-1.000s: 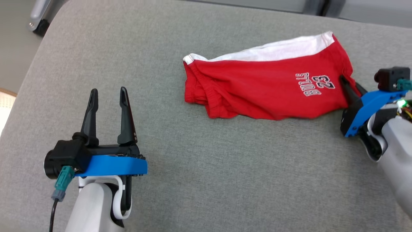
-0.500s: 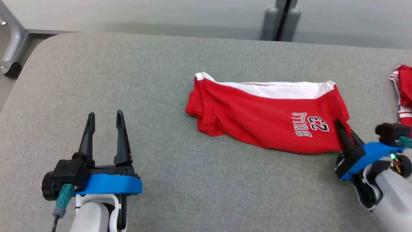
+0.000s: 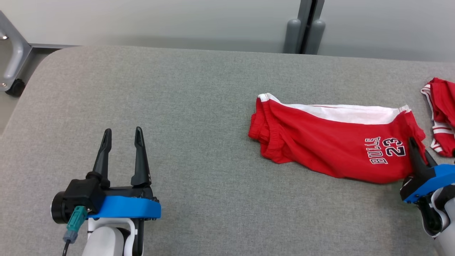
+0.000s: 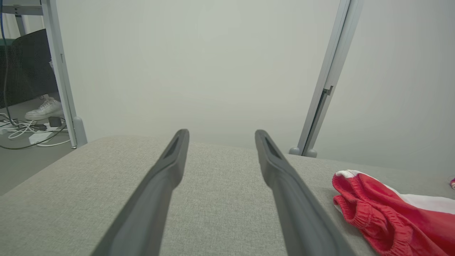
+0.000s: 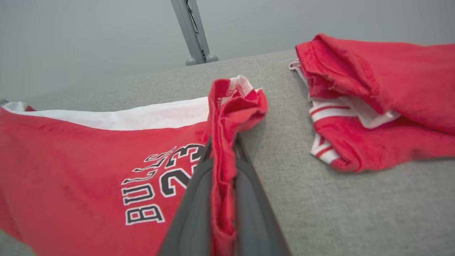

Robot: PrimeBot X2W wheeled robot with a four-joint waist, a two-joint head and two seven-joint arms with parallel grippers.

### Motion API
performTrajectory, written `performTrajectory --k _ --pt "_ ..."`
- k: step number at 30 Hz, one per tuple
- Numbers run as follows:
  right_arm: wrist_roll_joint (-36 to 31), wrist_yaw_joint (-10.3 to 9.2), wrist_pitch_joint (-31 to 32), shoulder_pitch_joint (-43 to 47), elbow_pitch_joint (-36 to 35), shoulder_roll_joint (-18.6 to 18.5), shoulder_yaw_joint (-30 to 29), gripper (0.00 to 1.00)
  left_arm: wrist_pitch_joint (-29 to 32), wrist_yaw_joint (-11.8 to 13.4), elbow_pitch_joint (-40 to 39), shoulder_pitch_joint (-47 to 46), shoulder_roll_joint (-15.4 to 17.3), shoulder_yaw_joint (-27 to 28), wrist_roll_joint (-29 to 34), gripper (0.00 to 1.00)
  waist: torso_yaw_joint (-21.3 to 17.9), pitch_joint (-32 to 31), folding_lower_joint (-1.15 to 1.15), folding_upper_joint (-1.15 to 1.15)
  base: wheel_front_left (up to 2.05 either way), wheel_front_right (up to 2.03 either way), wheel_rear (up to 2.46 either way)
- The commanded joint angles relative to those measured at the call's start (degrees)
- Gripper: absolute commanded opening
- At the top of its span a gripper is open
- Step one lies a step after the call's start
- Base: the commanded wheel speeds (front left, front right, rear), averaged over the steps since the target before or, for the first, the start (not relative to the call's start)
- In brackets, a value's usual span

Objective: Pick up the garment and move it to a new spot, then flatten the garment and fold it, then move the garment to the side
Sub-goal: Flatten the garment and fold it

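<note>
My right gripper (image 3: 418, 149) clamped on hem of folded red shorts (image 3: 330, 145). Shorts dragged toward 3 o'clock since last look, now near second red garment (image 3: 440, 113). Side-move underway. My left gripper (image 3: 122, 132) open, idle, 7 o'clock.

The left gripper (image 3: 123, 129) has long, tapering black jaws on a black base, with a round black housing (image 3: 62, 209) at its side, a teal connector (image 3: 74, 218) and dark cable (image 3: 66, 247), a bright blue plate (image 3: 124, 211) and a white forearm (image 3: 103, 243). The right gripper (image 3: 419, 148) has the same black jaws, blue plate (image 3: 428, 179) and white forearm (image 3: 447, 246).
</note>
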Motion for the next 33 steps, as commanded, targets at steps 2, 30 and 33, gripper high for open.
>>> performTrajectory --k 2,30,33 --pt "-0.54 0.04 -0.29 -0.40 -0.38 0.42 -0.82 0.00 -0.25 -0.10 0.23 0.50 -0.04 -0.12 -0.18 1.00 0.32 -0.20 0.00 0.00 0.00 0.00 0.00" --pt "-10.72 0.04 4.11 -8.74 -8.98 16.12 8.42 0.00 -0.25 1.45 0.07 -0.73 -0.05 -3.04 -2.91 1.00 6.83 1.16 0.00 0.00 0.00 0.00 0.00" --pt "-10.89 0.04 3.92 -6.91 -8.95 15.66 10.36 0.00 -0.25 1.59 -0.10 -0.42 -0.06 -3.27 -3.17 1.00 7.58 1.49 0.00 0.00 0.00 0.00 0.00"
